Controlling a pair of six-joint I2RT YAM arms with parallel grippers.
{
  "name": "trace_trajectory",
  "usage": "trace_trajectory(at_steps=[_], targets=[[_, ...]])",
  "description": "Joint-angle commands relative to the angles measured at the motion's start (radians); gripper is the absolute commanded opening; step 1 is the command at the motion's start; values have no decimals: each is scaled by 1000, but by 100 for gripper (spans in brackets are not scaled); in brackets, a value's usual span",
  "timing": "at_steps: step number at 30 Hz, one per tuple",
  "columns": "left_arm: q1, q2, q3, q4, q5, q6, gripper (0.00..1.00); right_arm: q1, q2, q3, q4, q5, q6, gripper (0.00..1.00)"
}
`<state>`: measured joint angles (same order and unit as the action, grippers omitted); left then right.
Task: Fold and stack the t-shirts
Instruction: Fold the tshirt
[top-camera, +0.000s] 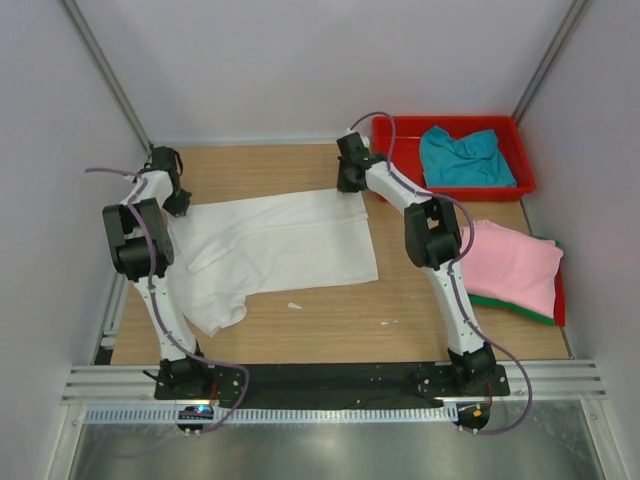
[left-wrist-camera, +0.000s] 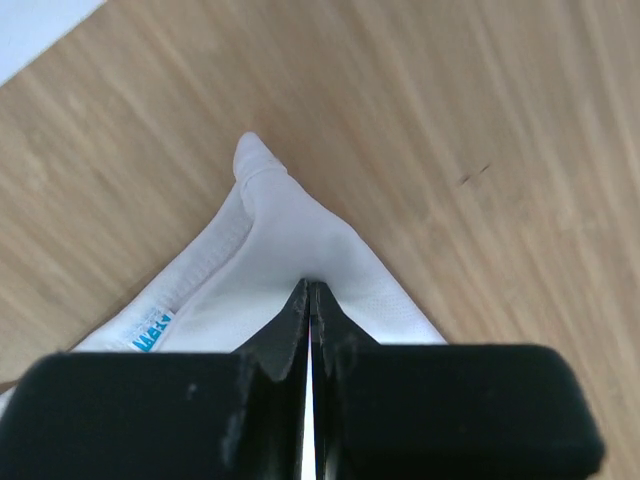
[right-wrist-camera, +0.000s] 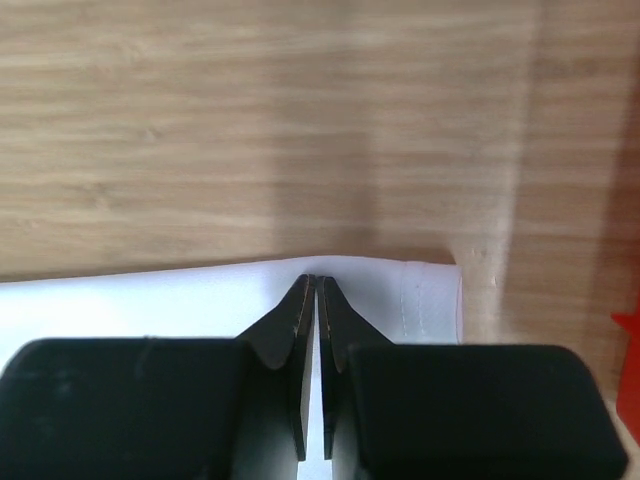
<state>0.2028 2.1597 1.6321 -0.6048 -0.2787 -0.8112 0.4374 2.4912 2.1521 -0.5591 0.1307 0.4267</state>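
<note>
The white t-shirt (top-camera: 275, 250) lies spread across the middle of the wooden table. My left gripper (top-camera: 178, 200) is shut on its far left corner, near the collar with a blue label (left-wrist-camera: 150, 328); white cloth (left-wrist-camera: 300, 250) bunches ahead of the jaws. My right gripper (top-camera: 350, 180) is shut on its far right hem corner (right-wrist-camera: 425, 295). The teal t-shirt (top-camera: 465, 158) lies crumpled in the red tray (top-camera: 525, 165). The pink t-shirt (top-camera: 510, 265) lies folded on the green t-shirt (top-camera: 520, 313) at the right.
The table (top-camera: 400, 310) has a black front rail (top-camera: 330, 380). Two small white scraps (top-camera: 294, 305) lie in front of the white shirt. Walls close in on the left, back and right.
</note>
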Motion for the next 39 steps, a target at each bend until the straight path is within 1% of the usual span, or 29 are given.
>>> trace_trajectory(at_steps=[1, 6, 9, 11, 12, 15, 16, 17, 18, 19, 20, 21, 22, 23, 24, 25, 26, 27, 28, 29, 30, 31, 32, 33, 34, 35, 37, 38, 39], targets=[[15, 104, 87, -52, 27, 9, 0, -12, 72, 76, 2, -3, 20, 11], [15, 206, 280, -96, 62, 20, 0, -29, 146, 196, 62, -26, 17, 14], [17, 230, 319, -110, 72, 23, 0, -48, 173, 236, 93, -52, 21, 15], [15, 210, 333, -112, 72, 30, 0, -55, 175, 258, 105, -75, 3, 15], [15, 198, 331, -113, 79, 43, 0, -55, 166, 273, 111, -78, -8, 17], [15, 108, 319, -105, 78, 85, 0, -57, 123, 301, 131, -118, -25, 20], [15, 83, 319, -107, 79, 102, 3, -58, 107, 311, 125, -164, -20, 20], [15, 19, 316, -115, 84, 119, 5, -58, 89, 315, 120, -195, -17, 22], [15, -16, 304, -115, 104, 139, 8, -58, 63, 299, 123, -219, -20, 25], [15, -55, 287, -110, 107, 159, 18, -58, 4, 278, 126, -267, -25, 27], [14, -136, 253, -104, 108, 167, 26, -58, -33, 255, 137, -282, -26, 29], [15, -174, 226, -98, 108, 168, 36, -58, -66, 212, 142, -293, -31, 35], [15, -222, 201, -92, 114, 172, 60, -58, -127, 194, 140, -304, -40, 39], [17, -262, 178, -86, 124, 170, 70, -58, -153, 181, 127, -309, -57, 44], [15, -346, 125, -78, 131, 168, 79, -58, -176, 161, 120, -307, -60, 55], [17, -385, 101, -76, 153, 161, 90, -58, -227, 157, 108, -307, -72, 62], [15, -423, 72, -76, 159, 156, 93, -58, -248, 149, 82, -312, -97, 73], [15, -504, 22, -78, 165, 146, 95, -58, -274, 134, 73, -321, -111, 96], [15, -539, -10, -88, 176, 133, 97, -58, -299, 123, 61, -328, -126, 100], [15, -582, -40, -93, 202, 110, 97, -58, -357, 106, 42, -333, -141, 100], [15, -651, -107, -101, 217, 100, 98, -57, -386, 54, 33, -326, -163, 100], [15, -690, -138, -121, 228, 92, 99, -57, -415, 22, 28, -315, -169, 100], [15, -724, -167, -136, 240, 75, 99, -57, -484, -15, 21, -306, -174, 100], [15, -754, -201, -157, 245, 70, 99, -55, -515, -91, 19, -284, -171, 100], [15, -826, -254, -173, 249, 64, 99, -57, -555, -134, 15, -279, -166, 100], [15, -859, -285, -218, 251, 58, 99, -54, -587, -180, 22, -269, -154, 99], [15, -938, -343, -256, 248, 31, 98, -54, -687, -320, 27, -247, -90, 100], [15, -1018, -418, -292, 243, 17, 97, -54, -716, -366, 24, -252, -74, 100], [15, -1056, -454, -308, 236, -20, 97, -54, -780, -456, 19, -252, -50, 100]])
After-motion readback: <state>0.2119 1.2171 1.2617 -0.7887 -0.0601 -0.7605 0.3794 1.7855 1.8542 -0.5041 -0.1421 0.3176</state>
